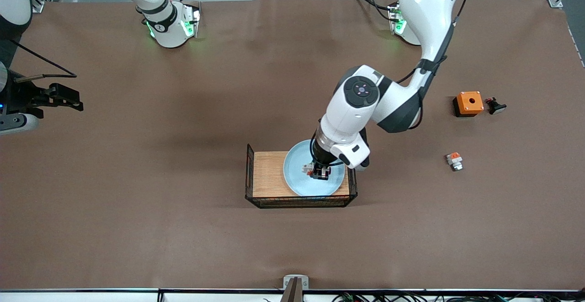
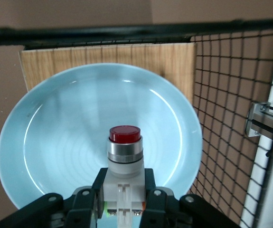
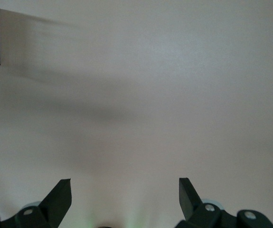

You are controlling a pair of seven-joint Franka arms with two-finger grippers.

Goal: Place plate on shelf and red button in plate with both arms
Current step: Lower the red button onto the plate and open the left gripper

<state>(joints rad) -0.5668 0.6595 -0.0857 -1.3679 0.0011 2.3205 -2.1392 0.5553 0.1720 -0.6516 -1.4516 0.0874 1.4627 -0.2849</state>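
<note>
**Red button held over the plate in the wire basket**

The left tool [image 2: 122, 209] is clamped narrow on the white plastic body of the red button [image 2: 124, 142], its black fingers [image 2: 96, 197] pressing either side. The button is a small stepped cylinder: glossy red cap, ribbed silver collar, white base. It hangs over the middle of the plate [image 1: 297, 174], and I cannot tell whether it touches the glaze.

The plate is round, shallow, pale blue and shiny, with faint rings and a raised rim. It lies on the wood-grain floor of a black wire-mesh basket [image 1: 249, 174], toward the end nearest the left arm, its rim close against the mesh wall there. Bare wood shows beside the plate at the basket's other end.

Away from the plate, toward the left arm's end of the brown matte surface [image 1: 183, 229], sit a stubby orange-and-white switch piece [image 1: 454, 160], an orange square box [image 1: 468, 103] with a hole, and a small black part [image 1: 495, 106] just beside it.

The right tool [image 3: 125, 194] waits with fingers wide apart and nothing between them, over bare surface well apart from the plate, at the right arm's end.
</note>
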